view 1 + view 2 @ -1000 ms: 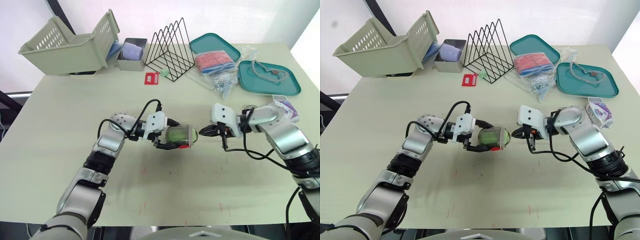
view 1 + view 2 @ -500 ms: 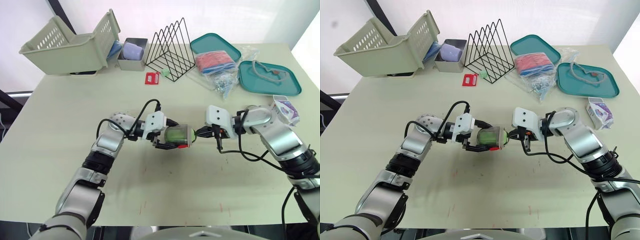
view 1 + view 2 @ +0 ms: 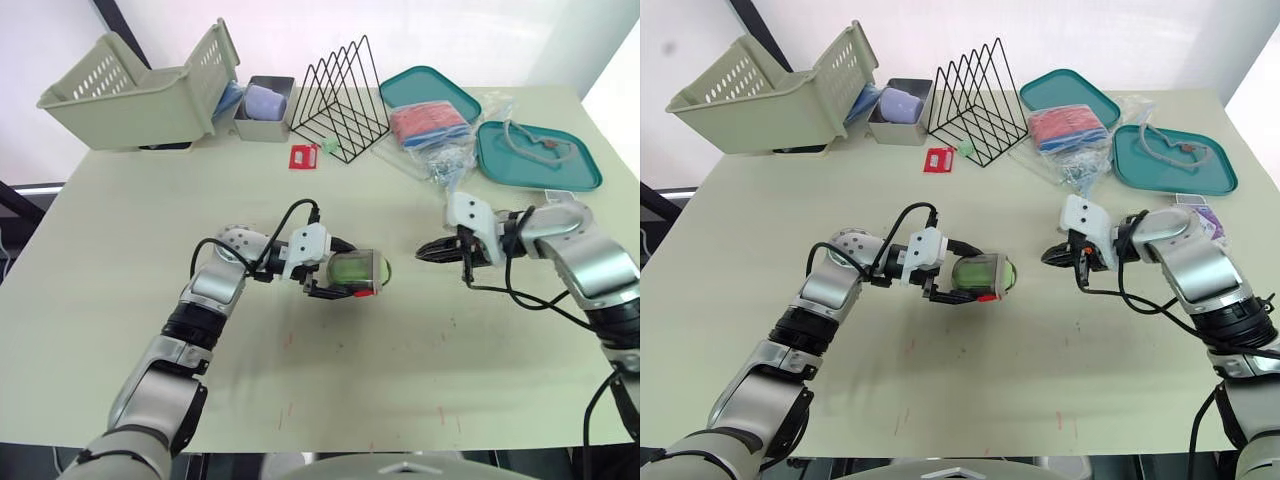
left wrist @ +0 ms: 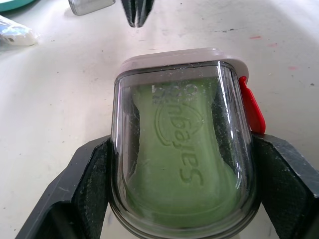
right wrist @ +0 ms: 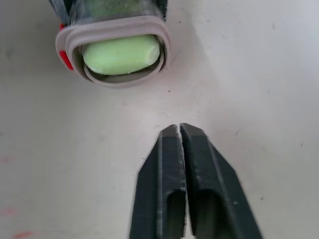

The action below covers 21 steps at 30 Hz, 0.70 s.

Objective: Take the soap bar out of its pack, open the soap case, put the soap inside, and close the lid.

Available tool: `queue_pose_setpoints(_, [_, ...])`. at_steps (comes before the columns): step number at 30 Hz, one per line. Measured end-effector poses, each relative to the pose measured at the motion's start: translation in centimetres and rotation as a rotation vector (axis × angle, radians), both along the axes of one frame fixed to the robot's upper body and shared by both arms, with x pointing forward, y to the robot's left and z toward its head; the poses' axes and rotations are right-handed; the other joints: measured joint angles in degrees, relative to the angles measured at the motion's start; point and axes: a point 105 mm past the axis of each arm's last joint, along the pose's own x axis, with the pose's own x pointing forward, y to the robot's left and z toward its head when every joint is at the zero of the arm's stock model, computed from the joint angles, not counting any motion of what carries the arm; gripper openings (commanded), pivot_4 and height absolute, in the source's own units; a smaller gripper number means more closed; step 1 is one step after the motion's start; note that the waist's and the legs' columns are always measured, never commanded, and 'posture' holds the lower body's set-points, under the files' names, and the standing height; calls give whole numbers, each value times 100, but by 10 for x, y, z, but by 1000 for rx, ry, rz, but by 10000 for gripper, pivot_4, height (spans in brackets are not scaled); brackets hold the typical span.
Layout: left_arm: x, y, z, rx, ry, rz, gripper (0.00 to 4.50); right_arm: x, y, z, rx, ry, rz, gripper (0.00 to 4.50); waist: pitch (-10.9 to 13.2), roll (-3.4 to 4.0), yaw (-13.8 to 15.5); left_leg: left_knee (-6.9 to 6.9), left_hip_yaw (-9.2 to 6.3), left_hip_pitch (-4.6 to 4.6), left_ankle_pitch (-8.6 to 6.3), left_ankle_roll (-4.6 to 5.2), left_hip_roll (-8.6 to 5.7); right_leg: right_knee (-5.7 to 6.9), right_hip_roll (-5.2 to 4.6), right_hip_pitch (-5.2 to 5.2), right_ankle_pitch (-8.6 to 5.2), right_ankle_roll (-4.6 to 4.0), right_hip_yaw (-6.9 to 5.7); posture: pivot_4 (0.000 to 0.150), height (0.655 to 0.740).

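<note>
The soap case [image 3: 358, 270] lies on its side on the table [image 3: 400, 380], clamped across its clear shell by the two fingers of the left gripper [image 3: 340, 282]. The green soap bar [image 4: 182, 164] sits inside it, and its end shows in the grey-rimmed mouth, which faces the right gripper [image 5: 179, 129]. A red latch [image 4: 251, 112] sticks out at one side of the mouth.

Half a second ago the right gripper's tip was at the mouth of the case. It has since drawn back to the robot's right and now stands apart from the case, fingers pressed together and holding nothing, with a stretch of bare tabletop between them. The case and the left gripper have not shifted.

Beyond the case, towards the far edge of the table, stand a black wire rack [image 3: 340, 100], a pale slatted basket [image 3: 140, 85], a small grey tray [image 3: 265, 108] and a small red thing [image 3: 303, 157]. Further to the right of the case lie two teal trays [image 3: 430, 90] [image 3: 540, 158] and a clear bag [image 3: 430, 128] with a reddish bundle. A small white and purple box [image 3: 1208, 220] lies just behind the right arm. All of these are well apart from the case.
</note>
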Motion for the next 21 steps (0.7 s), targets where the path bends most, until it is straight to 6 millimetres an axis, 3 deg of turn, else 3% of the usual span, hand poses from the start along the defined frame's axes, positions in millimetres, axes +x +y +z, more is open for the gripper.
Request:
queue_pose_setpoints(4, [0, 0, -1, -21, -9, 19, 34750, -7, -13, -11, 95, 241, -142, 32730, 0, 0, 20, 0, 0, -1, 0, 0, 0, -1, -1, 1, 0, 0, 0, 1500, 7400])
queue_pose_setpoints(7, [-5, -2, -2, -36, -17, 20, 34750, -22, -20, -30, 150, 478, -228, 44554, 0, 0, 20, 0, 1, -2, 0, 0, 0, 0, -1, 0, 0, 0, 0, 1500, 7400])
queue_pose_setpoints(13, [-13, -12, 7, -90, -68, 8, 34750, -30, -15, -24, 355, 735, -333, 44554, 0, -1, 3, -1, -1, -1, 0, 0, 0, 2, 1, 1, 0, 0, 1, 1500, 7400])
queue_pose_setpoints(21, [-18, -14, 10, -105, -99, 9, 34750, -34, -4, -17, 467, 840, -347, 44554, 0, 0, 16, -2, 1, -2, 0, 0, 0, -1, 0, 1, 0, 0, 1, 1500, 7400])
